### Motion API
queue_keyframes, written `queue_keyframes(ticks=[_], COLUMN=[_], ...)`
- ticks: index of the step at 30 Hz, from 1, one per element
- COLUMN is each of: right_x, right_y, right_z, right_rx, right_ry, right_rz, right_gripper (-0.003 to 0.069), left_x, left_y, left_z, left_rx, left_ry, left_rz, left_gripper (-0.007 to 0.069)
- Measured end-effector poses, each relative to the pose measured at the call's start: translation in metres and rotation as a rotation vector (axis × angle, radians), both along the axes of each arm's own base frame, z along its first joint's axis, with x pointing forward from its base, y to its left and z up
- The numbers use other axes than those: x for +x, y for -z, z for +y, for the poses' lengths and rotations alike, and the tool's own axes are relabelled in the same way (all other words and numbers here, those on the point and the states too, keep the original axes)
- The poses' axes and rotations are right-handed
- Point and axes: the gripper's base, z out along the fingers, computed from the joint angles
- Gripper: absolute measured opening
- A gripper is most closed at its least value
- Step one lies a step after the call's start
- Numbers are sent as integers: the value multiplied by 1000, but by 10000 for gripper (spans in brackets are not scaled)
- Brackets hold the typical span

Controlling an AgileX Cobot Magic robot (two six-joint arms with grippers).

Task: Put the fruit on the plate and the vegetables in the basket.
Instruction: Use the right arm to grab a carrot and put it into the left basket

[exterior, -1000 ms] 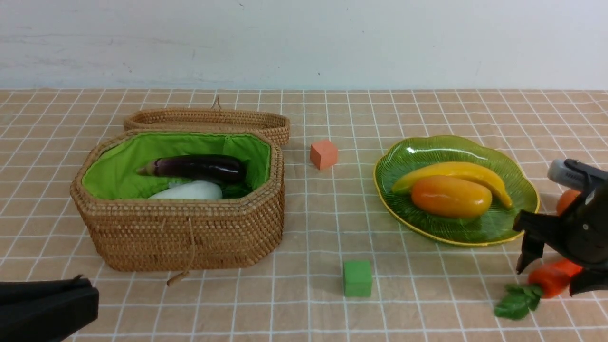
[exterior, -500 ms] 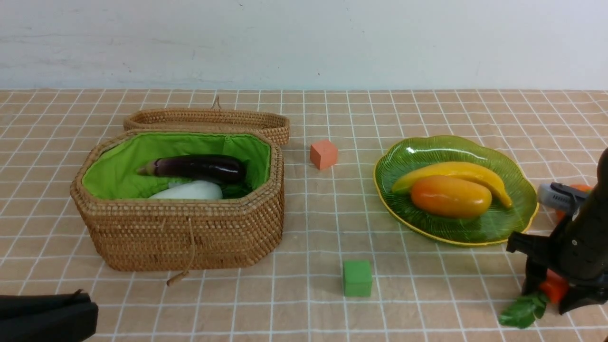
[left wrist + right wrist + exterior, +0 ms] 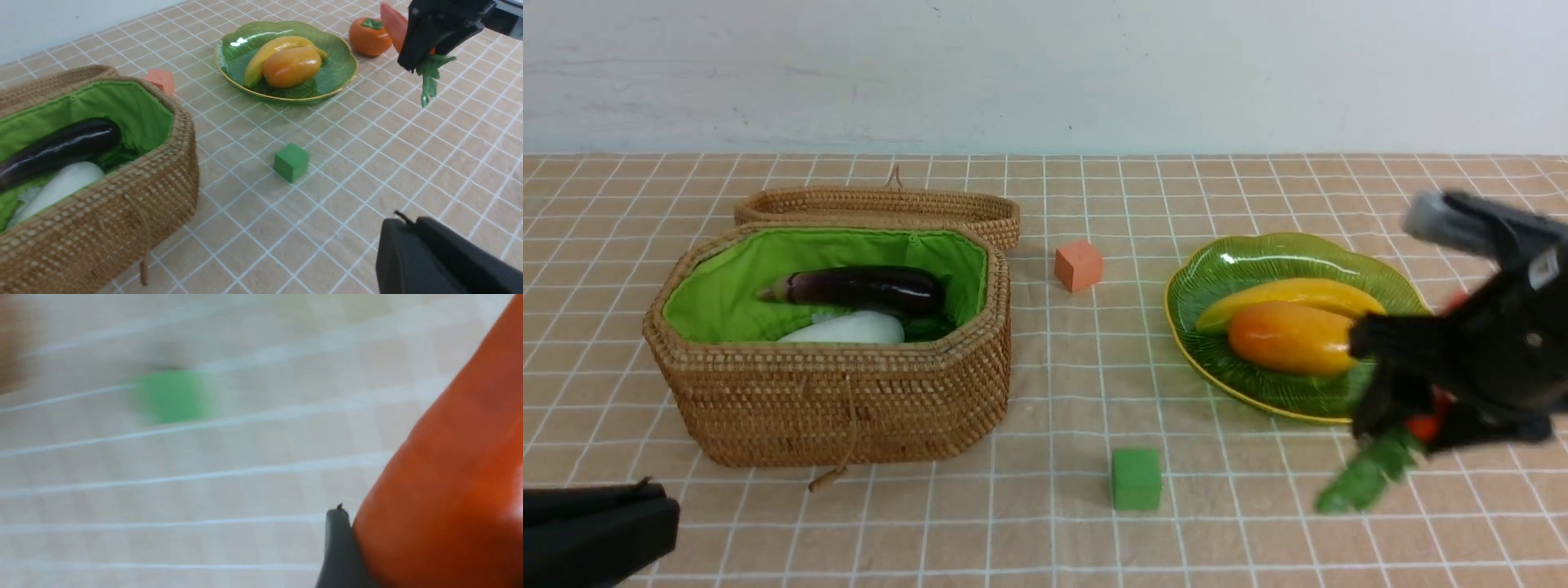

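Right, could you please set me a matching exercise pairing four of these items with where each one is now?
Items:
1. eggplant
2. mango
3. carrot
4. green cube

Places:
A. on the plate
B. held in the right gripper, lifted off the table
C. alone on the tablecloth
D. inside the basket

Pairs: 1-D, 2-A, 3-B, 4-C

Basket (image 3: pixel 833 400): rough woven rattan, cloth-lined; plate (image 3: pixel 1282 253): ribbed glazed ceramic, glossy; eggplant (image 3: pixel 866 287), mango (image 3: pixel 1290 336): smooth, glossy; green cube (image 3: pixel 1136 478): matt.
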Motion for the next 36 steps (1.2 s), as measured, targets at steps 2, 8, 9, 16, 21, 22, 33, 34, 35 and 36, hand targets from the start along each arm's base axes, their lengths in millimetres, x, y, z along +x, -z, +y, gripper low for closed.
queue_keyframes(ticks=[2,8,9,16,21,22,33,34,35,36], right_x=[3,19,27,80,101,104,105,102,98,94], right_y=[-33,-79,-85,-28,10,17,2,-5,-14,-25], right_z=[40,130,153,228,240,240,235,232,228,223], right_rx=[24,-32,-76,-353,-474,-503,-536,-540,-544,-548], right_ry=[-213,-682,-812,-1319,-1418,-1427,-1366,-1365,-1362,-1352], right_rz=[-195,-552,-656,-851,-841,-830,-854,-859,-864,-870], right_gripper=[403,403,403,402,402,402,603,630,649,659], left_x=[5,12,14,15,15,15,15,15,15,15], left_y=[-1,-3,-3,-3,-3,-3,-5,-5,-6,-6], left_z=[5,16,18,20,20,20,19,19,18,18], left_rx=[-11,-60,-69,-68,-66,-66,-83,-86,-89,-93], left_ry=[-78,-247,-275,-306,-307,-307,-295,-293,-289,-286], left_rz=[-10,-2,0,-3,-1,-1,-14,-16,-19,-21], left_gripper=[24,24,24,26,26,26,26,26,26,26])
